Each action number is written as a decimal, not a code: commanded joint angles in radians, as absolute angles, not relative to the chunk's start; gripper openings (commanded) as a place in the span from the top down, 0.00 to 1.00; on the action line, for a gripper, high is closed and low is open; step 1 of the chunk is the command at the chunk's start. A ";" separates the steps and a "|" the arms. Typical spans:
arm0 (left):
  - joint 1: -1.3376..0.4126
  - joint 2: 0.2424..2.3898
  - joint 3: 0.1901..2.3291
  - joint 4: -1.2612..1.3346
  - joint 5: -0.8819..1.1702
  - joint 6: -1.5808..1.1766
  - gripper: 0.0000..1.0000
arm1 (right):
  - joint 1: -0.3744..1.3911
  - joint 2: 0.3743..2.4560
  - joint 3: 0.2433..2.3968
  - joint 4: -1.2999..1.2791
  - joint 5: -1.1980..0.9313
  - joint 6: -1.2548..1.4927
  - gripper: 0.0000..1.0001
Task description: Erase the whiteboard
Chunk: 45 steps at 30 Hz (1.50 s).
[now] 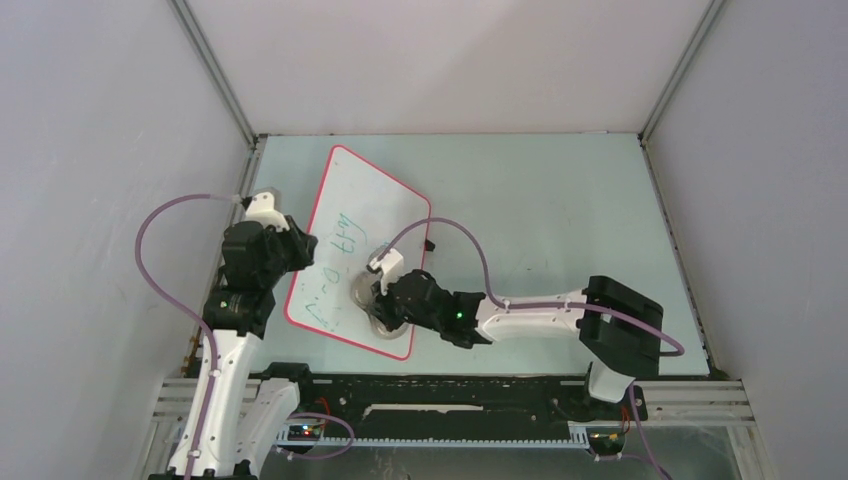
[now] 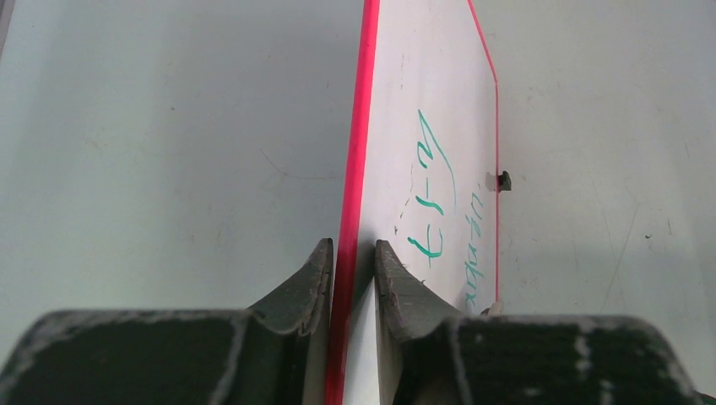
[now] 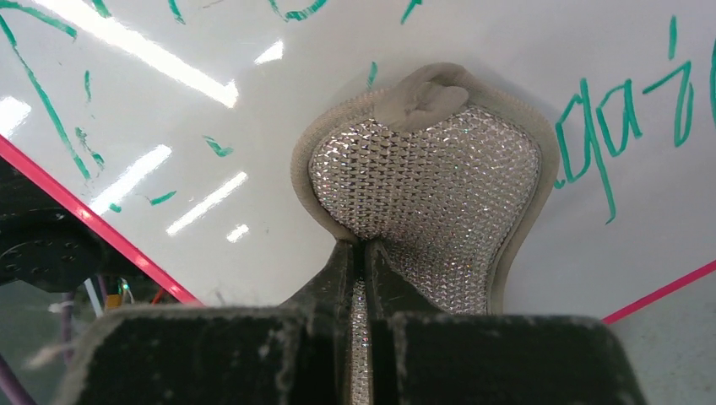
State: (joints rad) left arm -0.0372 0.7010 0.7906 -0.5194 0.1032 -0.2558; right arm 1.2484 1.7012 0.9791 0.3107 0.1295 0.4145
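The whiteboard (image 1: 360, 220) is held tilted up off the table left of centre, white with a red-pink rim and green handwriting. My left gripper (image 1: 298, 250) is shut on its left edge; in the left wrist view (image 2: 355, 253) the jaws pinch the red rim (image 2: 359, 152). My right gripper (image 1: 385, 300) is shut on the grey knobbly cloth pad (image 1: 368, 292) and holds it on the board's near part. In the right wrist view the pad (image 3: 426, 194) lies flat on the board (image 3: 253, 76) between green marks, with my gripper (image 3: 363, 253) pinching its middle.
Grey walls enclose the table on three sides. A black clip (image 1: 429, 244) sits on the board's right edge. The rail frame (image 1: 450, 400) runs along the near edge. Bare tabletop (image 1: 560, 210) lies to the right of the board.
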 commanded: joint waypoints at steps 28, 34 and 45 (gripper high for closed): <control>-0.039 0.696 0.767 -0.517 0.084 -0.265 1.00 | 1.283 1.714 0.907 0.203 0.099 0.339 1.00; -0.039 0.699 0.766 -0.518 0.079 -0.265 1.00 | 1.323 1.748 1.053 0.218 0.088 0.268 1.00; -0.043 0.690 0.762 -0.521 0.066 -0.267 1.00 | 1.380 1.909 1.537 0.122 0.082 0.094 1.00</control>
State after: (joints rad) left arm -0.0353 0.6991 0.7864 -0.4961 0.0803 -0.2440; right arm 1.3529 1.8351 1.3788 0.0662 0.1181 0.1612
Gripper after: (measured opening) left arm 0.229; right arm 0.025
